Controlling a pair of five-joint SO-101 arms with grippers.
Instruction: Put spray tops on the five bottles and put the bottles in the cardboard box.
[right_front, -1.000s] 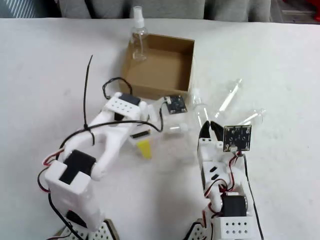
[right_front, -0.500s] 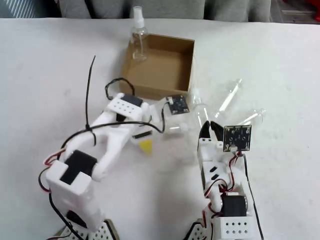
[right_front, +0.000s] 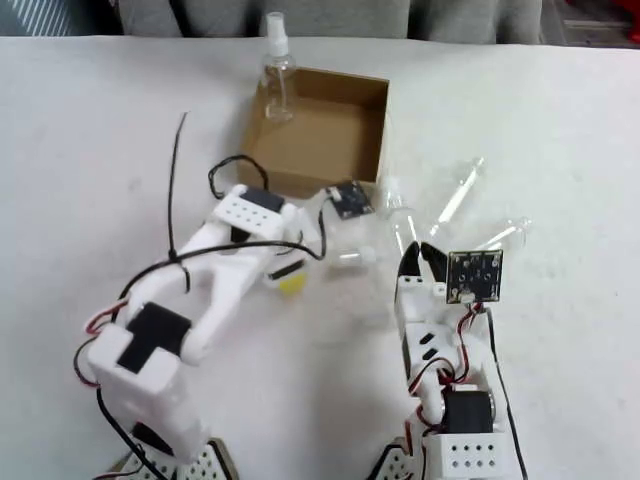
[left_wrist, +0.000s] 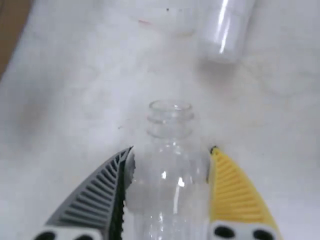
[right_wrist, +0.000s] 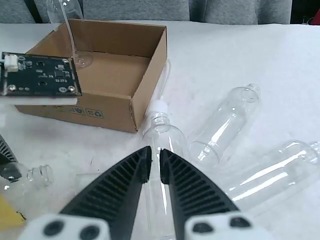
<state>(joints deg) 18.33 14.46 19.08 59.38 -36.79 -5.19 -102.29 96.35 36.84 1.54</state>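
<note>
In the left wrist view my left gripper (left_wrist: 171, 150) is shut on a clear bottle (left_wrist: 169, 125) with an open neck, its grey and yellow fingers (left_wrist: 235, 185) against the bottle's sides. From the high view that left gripper (right_front: 305, 270) sits just in front of the cardboard box (right_front: 375, 135), and the held bottle (right_front: 347, 258) points to the right. One bottle with a spray top (right_front: 275, 70) stands in the box's far left corner. My right gripper (right_front: 422, 252) is shut and holds nothing. Beyond it lie three clear bottles (right_wrist: 225, 125), the nearest one (right_wrist: 162, 132) wearing a white top.
The left arm's black cable (right_front: 175, 190) arcs over the table left of the box. The left wrist's camera board (right_wrist: 40, 75) hangs in front of the box wall (right_wrist: 145, 75) in the right wrist view. A loose spray top with a clear cap (left_wrist: 225, 27) lies past the held one.
My left gripper has shifted a little towards the box with the bottle in it, and its yellow finger has drawn in. The right arm has not moved.
</note>
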